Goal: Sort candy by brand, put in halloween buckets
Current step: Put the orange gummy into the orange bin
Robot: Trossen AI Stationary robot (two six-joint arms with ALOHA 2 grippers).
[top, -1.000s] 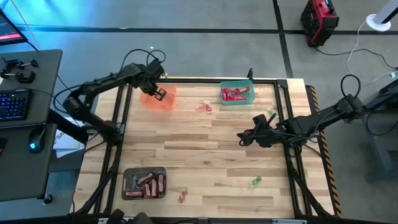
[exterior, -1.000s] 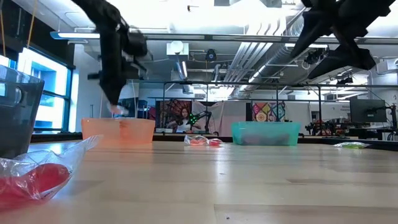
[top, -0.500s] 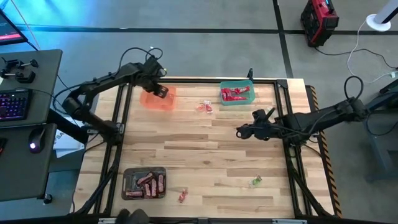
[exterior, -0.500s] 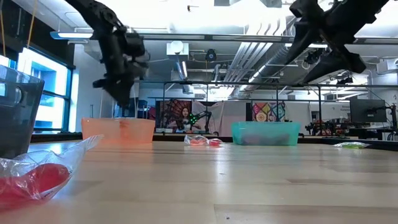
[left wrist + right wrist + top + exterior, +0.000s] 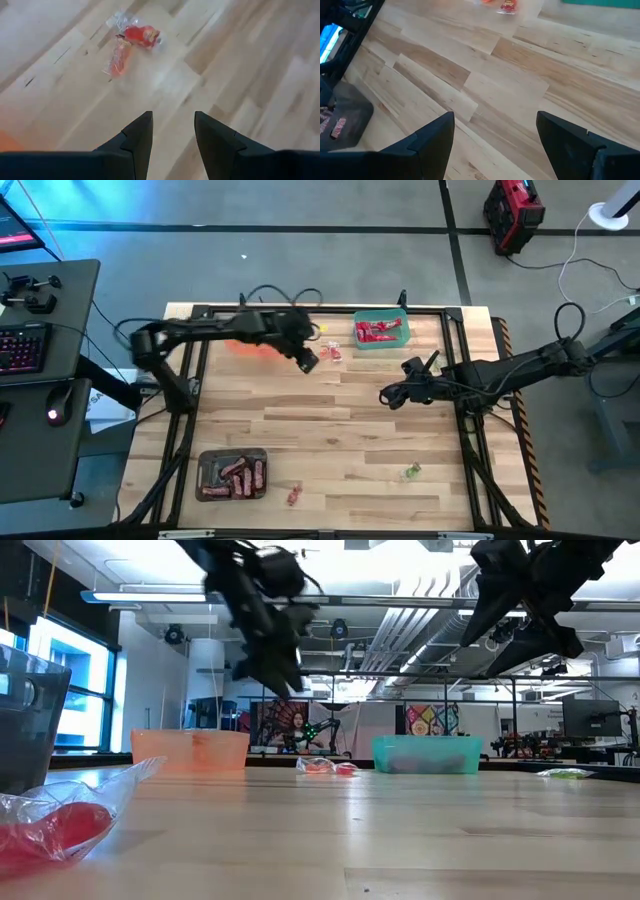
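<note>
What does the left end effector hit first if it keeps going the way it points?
Probably the pair of red-wrapped candies lying on the bare wooden table, straight ahead of the open, empty left end effector. Nothing else shows in that line, though depth is hard to judge.

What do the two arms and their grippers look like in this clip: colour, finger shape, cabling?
Both arms are dark, near-black, slim jointed links with thin black cables looping off them. The left gripper has two matte dark fingers tapering to blunt wedge tips. The right gripper has two similar dark, broader wedge-shaped fingers. No markings or labels are visible on either.
</note>
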